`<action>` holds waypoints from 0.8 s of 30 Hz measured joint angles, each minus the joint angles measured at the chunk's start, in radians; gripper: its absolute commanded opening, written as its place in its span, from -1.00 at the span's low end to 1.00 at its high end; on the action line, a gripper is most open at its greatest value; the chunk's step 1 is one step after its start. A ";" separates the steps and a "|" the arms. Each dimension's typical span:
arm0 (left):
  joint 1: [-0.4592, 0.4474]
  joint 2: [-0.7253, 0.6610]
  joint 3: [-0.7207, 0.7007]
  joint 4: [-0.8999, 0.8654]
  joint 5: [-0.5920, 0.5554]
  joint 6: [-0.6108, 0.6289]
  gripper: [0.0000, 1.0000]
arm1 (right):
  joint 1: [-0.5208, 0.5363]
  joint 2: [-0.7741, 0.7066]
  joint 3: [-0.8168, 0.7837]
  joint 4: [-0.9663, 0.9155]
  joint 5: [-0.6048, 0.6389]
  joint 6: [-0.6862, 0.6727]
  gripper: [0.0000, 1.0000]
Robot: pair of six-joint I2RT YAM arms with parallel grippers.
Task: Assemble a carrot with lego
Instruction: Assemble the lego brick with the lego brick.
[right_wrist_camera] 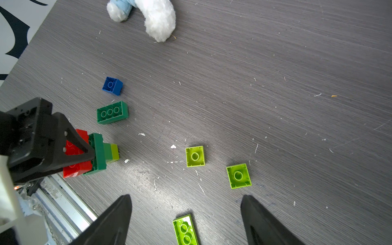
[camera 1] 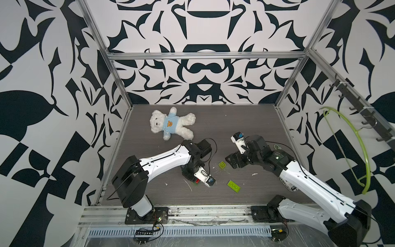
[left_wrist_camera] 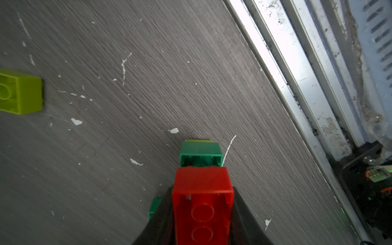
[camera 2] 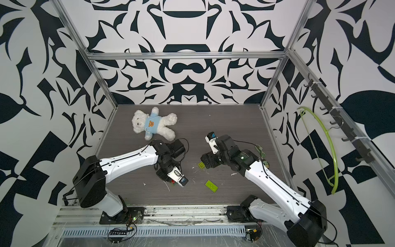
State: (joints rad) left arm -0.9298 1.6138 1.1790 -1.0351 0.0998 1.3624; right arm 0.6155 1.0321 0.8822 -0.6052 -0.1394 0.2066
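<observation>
Aluminium rail [camera 1: 203, 210] fronts scuffed grey table [camera 1: 235, 124] — left gripper [left_wrist_camera: 202, 197] clamps the carrot [right_wrist_camera: 98, 152], right gripper [right_wrist_camera: 185, 197] gapes — black-white patterned walls [camera 1: 203, 32].

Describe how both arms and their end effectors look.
The left arm and right arm share white shell links, black joints and bases, with thin black cables along them. The left end effector and right end effector are black, with tapered, pointed fingers.
</observation>
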 measured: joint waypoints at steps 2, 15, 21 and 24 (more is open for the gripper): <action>0.000 0.000 -0.004 0.003 -0.002 0.006 -1.00 | 0.000 0.000 -0.001 0.000 -0.003 0.000 0.72; -0.002 0.007 -0.005 0.012 -0.005 0.025 -1.00 | 0.000 -0.020 -0.001 0.000 -0.010 0.000 0.72; -0.008 0.015 -0.005 0.017 -0.003 0.026 -1.00 | 0.000 -0.020 -0.002 0.000 -0.011 0.000 0.71; -0.008 0.015 -0.005 0.024 -0.003 0.025 -1.00 | 0.000 -0.020 -0.003 0.000 -0.011 0.000 0.72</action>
State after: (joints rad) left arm -0.9382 1.6287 1.1736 -1.0115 0.0967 1.3876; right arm 0.6155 1.0122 0.8791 -0.6052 -0.1501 0.2066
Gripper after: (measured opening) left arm 0.369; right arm 0.857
